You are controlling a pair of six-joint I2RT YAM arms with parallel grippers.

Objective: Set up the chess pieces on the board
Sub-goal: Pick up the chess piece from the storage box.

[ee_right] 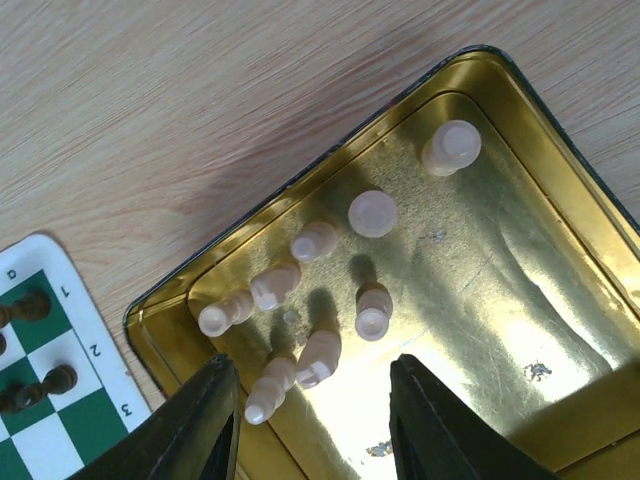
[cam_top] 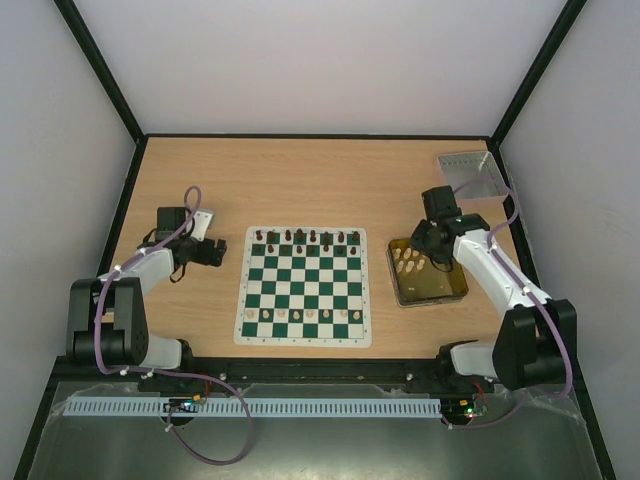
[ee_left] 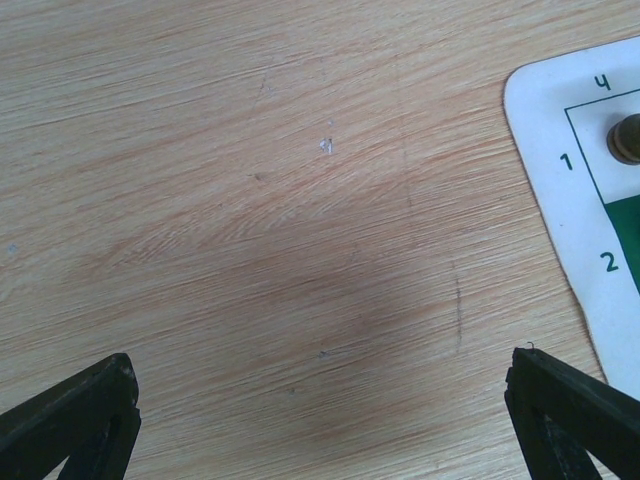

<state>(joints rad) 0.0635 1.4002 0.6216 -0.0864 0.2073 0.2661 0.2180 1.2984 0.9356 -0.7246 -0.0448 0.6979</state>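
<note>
The green and white board (cam_top: 304, 286) lies mid-table with dark pieces (cam_top: 310, 238) along its far rows and cream pieces (cam_top: 303, 315) along its near row. Several cream pieces (ee_right: 318, 300) stand in the gold tin (cam_top: 450, 292) to the board's right. My right gripper (ee_right: 315, 400) is open and empty above the tin, its fingers (ee_right: 430, 420) straddling the near cream pieces; it also shows in the top view (cam_top: 435, 250). My left gripper (ee_left: 320, 420) is open and empty over bare wood left of the board's corner (ee_left: 560, 160), also seen from above (cam_top: 215, 252).
A grey square tray (cam_top: 470, 176) sits at the far right corner. Black frame rails and white walls enclose the table. Bare wood lies between the board and the left gripper. A dark piece (ee_left: 626, 138) stands on the board corner square.
</note>
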